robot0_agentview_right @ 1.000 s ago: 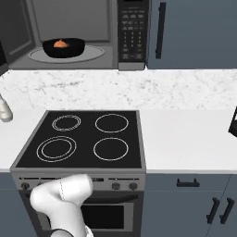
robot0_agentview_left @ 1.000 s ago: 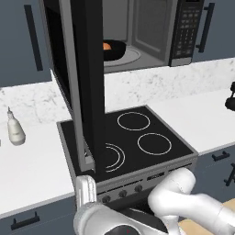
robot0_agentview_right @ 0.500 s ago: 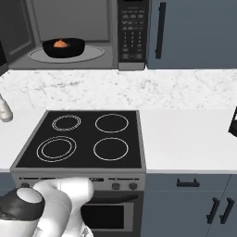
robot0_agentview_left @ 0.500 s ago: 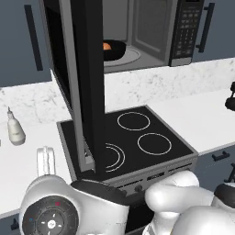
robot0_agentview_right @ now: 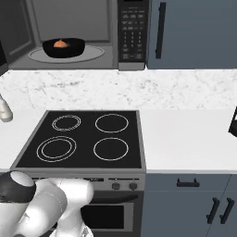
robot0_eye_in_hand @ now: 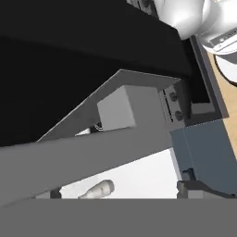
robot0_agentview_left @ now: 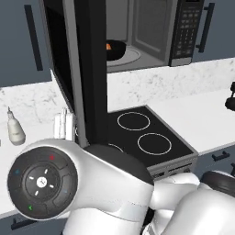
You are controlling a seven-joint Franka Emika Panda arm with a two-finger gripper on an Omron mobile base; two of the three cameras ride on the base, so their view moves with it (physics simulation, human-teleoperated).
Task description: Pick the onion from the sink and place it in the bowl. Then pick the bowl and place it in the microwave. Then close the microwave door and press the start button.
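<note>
- microwave (robot0_agentview_right: 74, 34) sits at the top of both base views: black and steel-grey box, matte grey cavity, flat round turntable, keypad panel (robot0_agentview_right: 132, 30) of small dark buttons on its right side.
- bowl (robot0_agentview_right: 64, 47) is on the turntable, upper left of the right base view: shallow, round, glossy black.
- onion (robot0_agentview_right: 59, 44) rests inside the bowl, a small smooth orange-brown ball. in the left base view just a sliver of it (robot0_agentview_left: 109, 46) and the bowl (robot0_agentview_left: 117, 50) clears the door edge.
- microwave door (robot0_agentview_left: 75, 73) is swung open, a tall black slab with dark glass and a grey frame, running down the upper middle of the left base view, nearly edge-on.
- cooktop (robot0_agentview_right: 83, 139) below the microwave: flat glossy black glass with four thin white ring outlines, steel front with round knobs.
- surface (robot0_agentview_right: 185, 134) is plain white on top, backed by a white wall with grey speckled marbling; slate-blue cabinets with dark bar handles above and below.
- small pale bottle (robot0_agentview_left: 14, 130) with a narrow neck stands on the surface, left edge of the left base view.
- arm's smooth white shell with a dark round cap fills the lower left of the left base view.
- hand: hand view shows black and grey angled panels close up; fingertips aren't clear there, so can't tell whether it's spread or pressed together.
</note>
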